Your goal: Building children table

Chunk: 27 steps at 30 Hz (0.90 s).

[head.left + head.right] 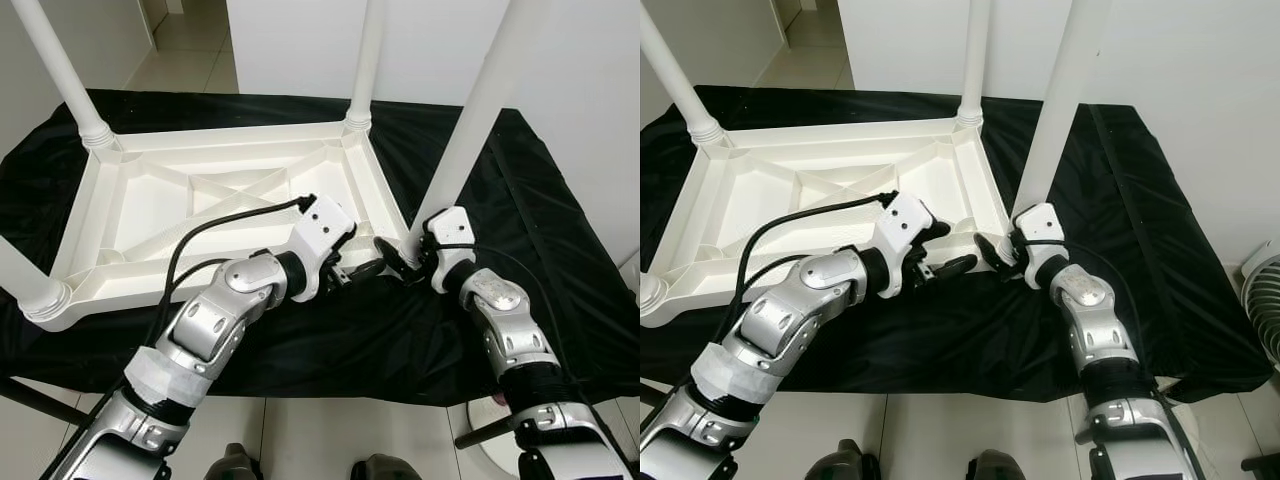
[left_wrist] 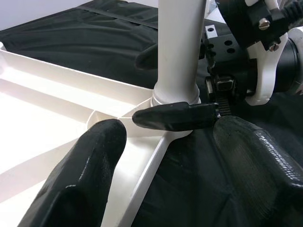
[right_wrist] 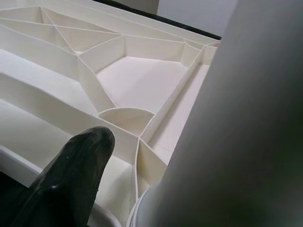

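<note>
Right claw (image 1: 398, 262) open around table leg (image 1: 478, 120) (tabletop (image 1: 150, 210) upturned, hollow).

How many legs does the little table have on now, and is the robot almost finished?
All four legs stand up from the upside-down white tabletop, which lies on a black cloth. The right gripper has its fingers around the base of the near right leg, but they are open. The left gripper is open beside it. Probably left: finishing that leg and turning the table upright.
</note>
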Tool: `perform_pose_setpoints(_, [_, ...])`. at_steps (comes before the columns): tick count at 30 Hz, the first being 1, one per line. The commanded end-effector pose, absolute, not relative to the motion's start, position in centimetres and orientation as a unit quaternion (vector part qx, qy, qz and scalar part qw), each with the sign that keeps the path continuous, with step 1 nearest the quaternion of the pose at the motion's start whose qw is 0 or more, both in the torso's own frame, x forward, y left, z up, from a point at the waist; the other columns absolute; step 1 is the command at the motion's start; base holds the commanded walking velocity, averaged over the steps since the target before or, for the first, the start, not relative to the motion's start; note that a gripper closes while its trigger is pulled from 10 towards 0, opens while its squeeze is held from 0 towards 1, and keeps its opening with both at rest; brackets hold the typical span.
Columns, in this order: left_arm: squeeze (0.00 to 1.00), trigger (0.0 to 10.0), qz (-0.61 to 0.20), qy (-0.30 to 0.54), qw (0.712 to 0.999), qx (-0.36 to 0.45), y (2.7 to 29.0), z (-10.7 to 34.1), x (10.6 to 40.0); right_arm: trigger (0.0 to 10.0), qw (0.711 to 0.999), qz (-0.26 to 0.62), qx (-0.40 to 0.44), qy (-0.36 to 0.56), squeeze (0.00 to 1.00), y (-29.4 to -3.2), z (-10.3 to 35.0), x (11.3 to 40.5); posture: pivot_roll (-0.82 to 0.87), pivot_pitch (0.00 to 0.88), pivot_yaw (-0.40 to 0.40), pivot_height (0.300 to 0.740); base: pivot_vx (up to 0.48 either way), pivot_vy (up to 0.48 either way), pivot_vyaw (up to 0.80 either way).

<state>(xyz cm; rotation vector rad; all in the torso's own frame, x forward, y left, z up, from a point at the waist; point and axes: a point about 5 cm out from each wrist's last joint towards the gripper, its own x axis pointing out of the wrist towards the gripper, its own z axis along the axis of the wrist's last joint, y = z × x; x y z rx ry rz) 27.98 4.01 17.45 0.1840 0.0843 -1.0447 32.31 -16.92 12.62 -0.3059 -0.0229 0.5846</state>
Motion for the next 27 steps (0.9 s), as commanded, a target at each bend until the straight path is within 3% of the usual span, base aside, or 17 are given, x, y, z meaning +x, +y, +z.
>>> perform_pose_setpoints(1, [0.0, 10.0, -0.516, 0.043, 0.85, 0.092, 4.1, 17.5, 28.1, 9.7, 0.94, 0.305, -0.156, 0.011, 0.0, -16.4, 11.7, 32.2, -0.04, 0.0, 0.035, 0.74, 0.0, 0.0, 0.0])
perform_pose_setpoints(2, [0.0, 10.0, -0.516, 0.043, 0.85, 0.093, 4.1, 17.5, 28.1, 2.5, 0.94, 0.304, -0.154, 0.017, 0.0, -16.7, 11.4, 32.2, -0.04, 0.0, 0.037, 0.74, 0.0, 0.0, 0.0])
perform_pose_setpoints(3, [0.0, 10.0, -0.517, 0.043, 0.85, 0.094, 4.1, 17.5, 28.1, 0.0, 0.941, 0.304, -0.149, 0.023, 0.0, -16.8, 11.1, 32.3, -0.04, 0.0, 0.043, 0.74, 0.0, 0.0, 0.0])
perform_pose_setpoints(15, [0.0, 10.0, -0.519, 0.043, 0.848, 0.097, 4.1, 17.6, 28.2, 0.0, 0.951, 0.28, -0.131, 0.029, 0.0, -17.6, 10.2, 32.2, -0.04, 0.0, 0.048, 0.74, 0.0, 0.0, 0.0])
perform_pose_setpoints(18, [0.0, 10.0, -0.52, 0.043, 0.848, 0.094, 4.0, 17.6, 28.1, 0.0, 0.971, 0.211, -0.111, 0.031, 0.0, -17.9, 10.0, 32.2, -0.04, 0.0, 0.039, 0.74, 0.0, 0.0, 0.0])
perform_pose_setpoints(24, [0.0, 10.0, -0.52, 0.043, 0.848, 0.094, 4.0, 17.5, 28.1, 0.0, 0.977, 0.184, -0.1, 0.032, 0.0, -17.8, 9.9, 32.1, -0.04, 0.0, 0.034, 0.74, 0.0, 0.0, 0.0])
perform_pose_setpoints(27, [0.0, 10.0, -0.518, 0.043, 0.849, 0.09, 3.9, 17.4, 27.9, 0.0, 0.99, 0.118, -0.074, 0.028, 0.0, -17.0, 9.8, 31.6, -0.05, 0.0, 0.024, 0.74, 0.0, 0.0, 0.0])
